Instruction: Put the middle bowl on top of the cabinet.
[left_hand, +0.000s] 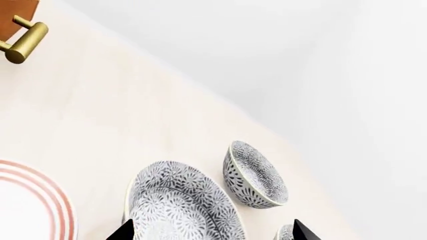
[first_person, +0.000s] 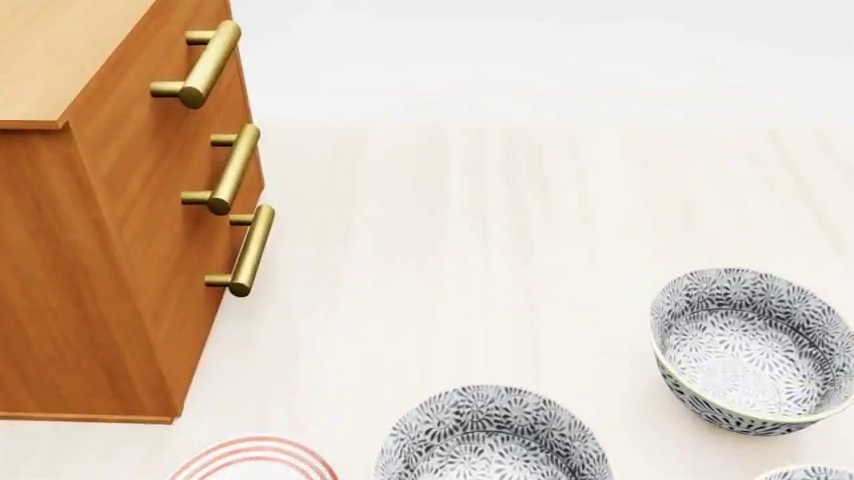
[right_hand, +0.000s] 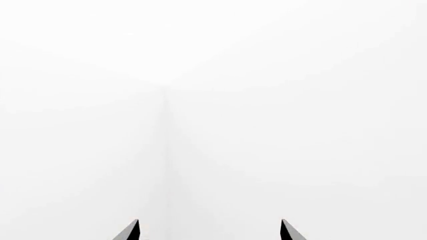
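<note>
Three alike grey-floral bowls stand on the pale floor in a triangle: one (first_person: 491, 440) beside the plate, one (first_person: 754, 345) farther right, one (first_person: 807, 472) cut off at the frame's edge. Which of them is the middle bowl I cannot tell. The orange-brown cabinet (first_person: 94, 250) with brass handles stands at the left, its light top (first_person: 54, 50) bare where it shows. My left gripper (left_hand: 213, 231) is open above the largest-looking bowl (left_hand: 180, 200), its black tips either side of it and apart from it. My right gripper (right_hand: 208, 231) is open and faces only white.
A white plate with red rings (first_person: 254, 460) lies between the cabinet and the nearest bowl. A brass handle (left_hand: 27, 42) of the cabinet shows in the left wrist view. White walls rise behind the pale floor (first_person: 507, 220).
</note>
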